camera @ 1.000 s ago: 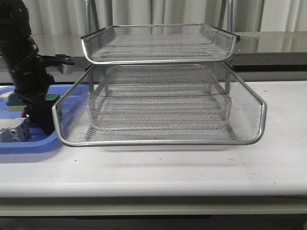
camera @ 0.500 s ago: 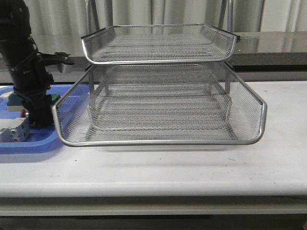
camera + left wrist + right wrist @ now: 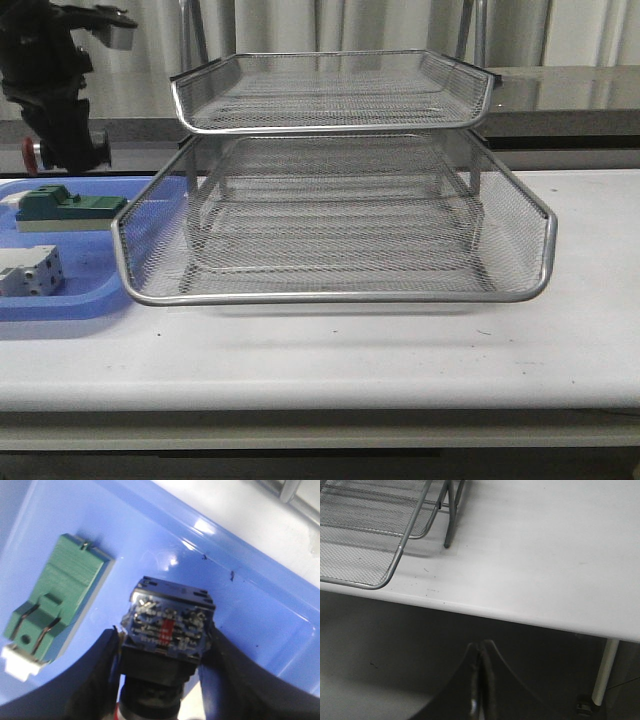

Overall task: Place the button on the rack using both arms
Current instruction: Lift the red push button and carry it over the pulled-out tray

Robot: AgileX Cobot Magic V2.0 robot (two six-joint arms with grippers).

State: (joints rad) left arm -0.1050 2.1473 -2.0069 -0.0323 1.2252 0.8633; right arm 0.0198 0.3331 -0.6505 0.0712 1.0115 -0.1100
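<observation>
Left end effector: it pinches the button by the black body, above the blue tray; I judge this height is needed to pass over the rack's rim.
Blue tray: the green block and a white block lie in it, not needed.
Rack: it stands on the table, trays without parts.
Right end effector: fingers pressed together, holding nothing, beyond the table edge.
</observation>
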